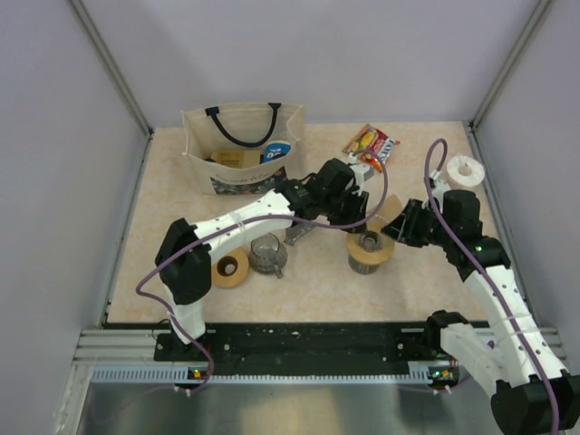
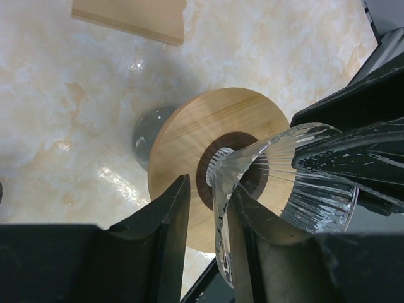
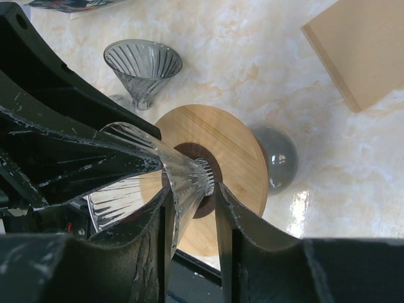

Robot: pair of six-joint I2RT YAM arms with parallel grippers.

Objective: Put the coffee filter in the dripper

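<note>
Two pincers meet on the dripper (image 1: 370, 246) at mid-table; the left gripper (image 2: 209, 186) is part open and unclenched, the ribbed cone's rim between its fingers with a gap on one side; the right gripper (image 3: 192, 189) loosely straddles the cone's rim; black arm parts hide the cone's mouth; the right wrist view shows a second grey cone (image 3: 144, 63); a flat tan sheet (image 2: 129, 16) is cut off.

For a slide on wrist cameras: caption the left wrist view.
Left gripper straddles the wall of the dripper, a ribbed cone in a tan ring.
</note>
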